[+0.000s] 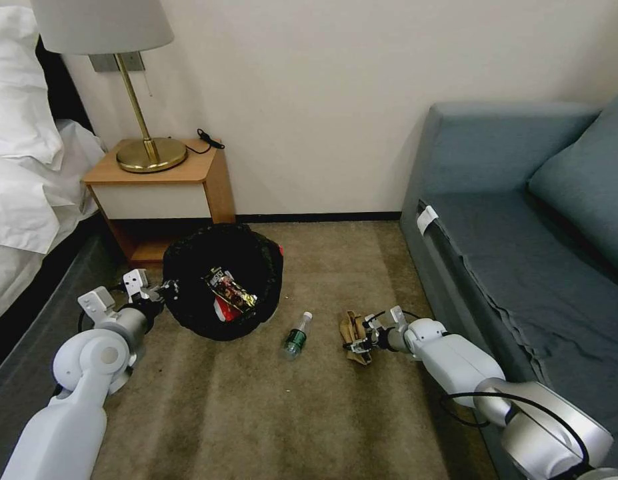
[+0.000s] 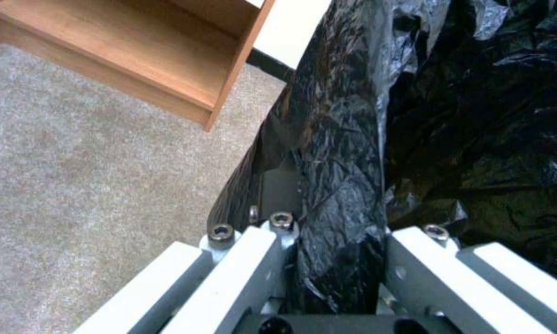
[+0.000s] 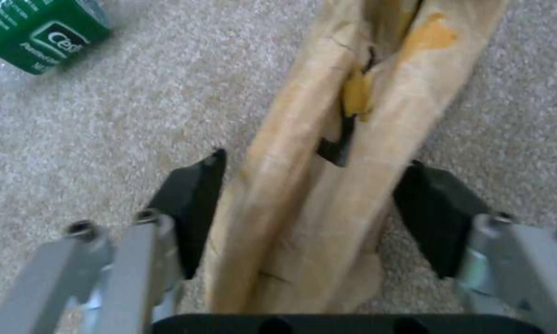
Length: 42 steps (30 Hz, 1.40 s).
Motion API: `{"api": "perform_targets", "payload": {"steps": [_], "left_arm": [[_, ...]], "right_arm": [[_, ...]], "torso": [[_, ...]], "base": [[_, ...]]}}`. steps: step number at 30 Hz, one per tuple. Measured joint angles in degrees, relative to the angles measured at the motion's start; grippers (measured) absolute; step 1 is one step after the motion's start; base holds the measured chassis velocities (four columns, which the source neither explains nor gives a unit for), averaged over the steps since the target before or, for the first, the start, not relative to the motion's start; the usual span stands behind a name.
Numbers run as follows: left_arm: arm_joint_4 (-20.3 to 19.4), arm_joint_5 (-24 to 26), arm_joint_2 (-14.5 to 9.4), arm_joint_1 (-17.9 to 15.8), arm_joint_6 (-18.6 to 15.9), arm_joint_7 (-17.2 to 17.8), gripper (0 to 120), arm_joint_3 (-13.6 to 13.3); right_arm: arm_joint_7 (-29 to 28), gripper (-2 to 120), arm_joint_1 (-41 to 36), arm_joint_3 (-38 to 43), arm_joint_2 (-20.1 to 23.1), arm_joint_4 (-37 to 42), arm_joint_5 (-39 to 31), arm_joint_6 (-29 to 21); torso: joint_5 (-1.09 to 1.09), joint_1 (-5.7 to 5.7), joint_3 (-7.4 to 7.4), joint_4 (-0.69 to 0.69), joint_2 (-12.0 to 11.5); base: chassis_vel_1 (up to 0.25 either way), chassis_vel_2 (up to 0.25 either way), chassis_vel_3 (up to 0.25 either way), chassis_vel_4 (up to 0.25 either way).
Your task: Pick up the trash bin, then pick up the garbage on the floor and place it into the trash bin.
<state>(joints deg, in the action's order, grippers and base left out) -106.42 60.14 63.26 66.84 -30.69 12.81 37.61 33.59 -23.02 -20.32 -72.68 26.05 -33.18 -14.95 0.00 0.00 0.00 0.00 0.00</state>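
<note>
The trash bin (image 1: 189,267), lined with a crinkled black bag (image 2: 476,116), hangs above the carpet by the nightstand. My left gripper (image 1: 163,291) (image 2: 346,232) is shut on its near-left rim, with the bag's edge pinched between the fingers. Inside the bin lie a yellow-brown snack wrapper (image 1: 230,288) and a red-white packet (image 1: 225,309). More garbage lies on the floor. A small green bottle (image 1: 297,335) (image 3: 40,32) rests on its side. Just right of it is a tan crumpled scrap (image 1: 353,331) (image 3: 328,185). My right gripper (image 1: 359,340) (image 3: 313,208) is closing around the scrap, black pads (image 3: 192,204) at both its sides.
A wooden nightstand (image 1: 189,175) (image 2: 161,55) with a brass lamp (image 1: 149,150) stands behind the bin, against the wall. A bed (image 1: 29,187) runs along the left. A grey-blue sofa (image 1: 522,240) borders the right, close to my right arm. Open carpet (image 1: 269,413) lies in front.
</note>
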Motion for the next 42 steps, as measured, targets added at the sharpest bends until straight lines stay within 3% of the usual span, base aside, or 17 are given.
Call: {"api": "perform_targets", "payload": {"steps": [4,10,14,16,18,27,34,42], "left_arm": [[0.0,0.0,0.1,0.0,0.0,0.0,2,0.0],[-0.3,0.0,0.2,0.2,0.0,0.0,2,0.0],[-0.3,0.0,0.2,0.2,0.0,0.0,2,0.0],[-0.3,0.0,0.3,0.2,0.0,0.2,2,0.0],[-0.4,0.0,0.4,0.2,0.0,0.2,2,0.0],[0.2,0.0,0.4,0.1,-0.1,0.3,2,-0.3],[1.0,-0.1,0.2,-0.1,-0.1,0.3,2,-0.8],[1.2,-0.4,0.0,0.1,-0.3,0.3,2,-2.0]], "right_arm": [[-0.1,52,-0.2,0.1,0.0,0.1,-0.1,0.2],[-0.3,25,-0.3,0.3,0.3,0.0,-0.1,1.1],[-0.4,20,-0.4,0.3,0.4,0.2,-0.2,1.2],[-0.8,6,-0.5,0.6,0.8,0.7,-0.4,1.3],[-1.0,0,-0.5,0.8,1.0,1.0,-0.5,1.3],[-3.3,0,-0.8,2.0,3.2,4.1,-2.0,2.0],[-6.3,0,-1.1,2.3,7.9,9.6,-4.2,2.0],[-13.6,0,-6.4,7.8,18.0,29.1,-9.3,1.3]], "torso": [[0.0,0.0,0.0,0.0,0.0],[0.0,0.0,0.0,0.0,0.0],[0.0,0.0,0.0,0.0,0.0],[0.0,0.0,0.0,0.0,0.0],[0.0,0.0,0.0,0.0,0.0],[0.0,0.0,0.0,0.0,0.0],[0.0,0.0,0.0,0.0,0.0],[0.01,0.0,0.0,-0.01,0.0]], "base": [[0.0,0.0,0.0,0.0],[0.0,0.0,0.0,0.0],[0.0,0.0,0.0,0.0],[0.0,0.0,0.0,0.0],[0.0,0.0,0.0,0.0],[0.0,0.0,0.0,0.0],[0.0,0.0,0.0,0.0],[0.0,0.0,0.0,0.0]]}}
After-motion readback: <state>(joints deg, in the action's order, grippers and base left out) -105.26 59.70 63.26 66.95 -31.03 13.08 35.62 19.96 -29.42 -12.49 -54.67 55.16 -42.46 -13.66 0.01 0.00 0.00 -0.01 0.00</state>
